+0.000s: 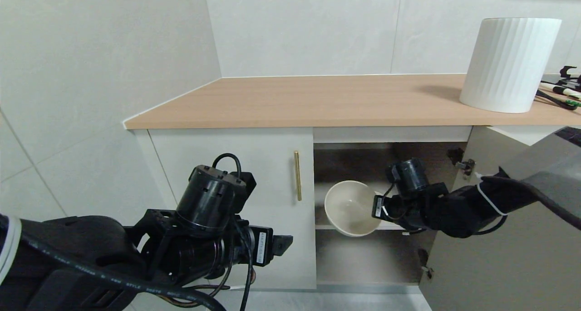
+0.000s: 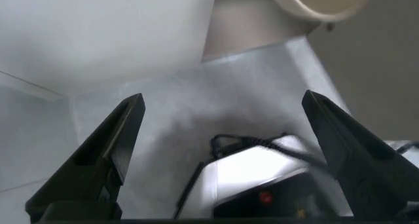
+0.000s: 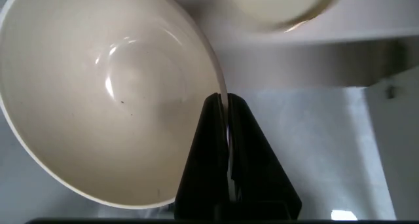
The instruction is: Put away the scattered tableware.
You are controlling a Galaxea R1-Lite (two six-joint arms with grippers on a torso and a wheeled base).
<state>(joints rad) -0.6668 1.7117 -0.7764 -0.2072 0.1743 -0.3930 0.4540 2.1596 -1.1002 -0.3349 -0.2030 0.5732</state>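
Pinching the rim of the cream bowl (image 1: 349, 209), the right gripper (image 1: 379, 207) is clamped on its thin wall and holds it tilted at the front edge of the cabinet shelf (image 1: 319, 227). A second bowl (image 3: 281, 4) sits further in (on that shelf, I believe). Such a narrow hold may twist loose if the bowl knocks the edge or its neighbour. The left gripper (image 2: 222, 103) hangs spread, near the closed door (image 1: 268, 147).

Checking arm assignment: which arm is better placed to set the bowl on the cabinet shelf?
Right. The right gripper is shut on the bowl at the cabinet shelf; the left gripper is open, before the closed door.
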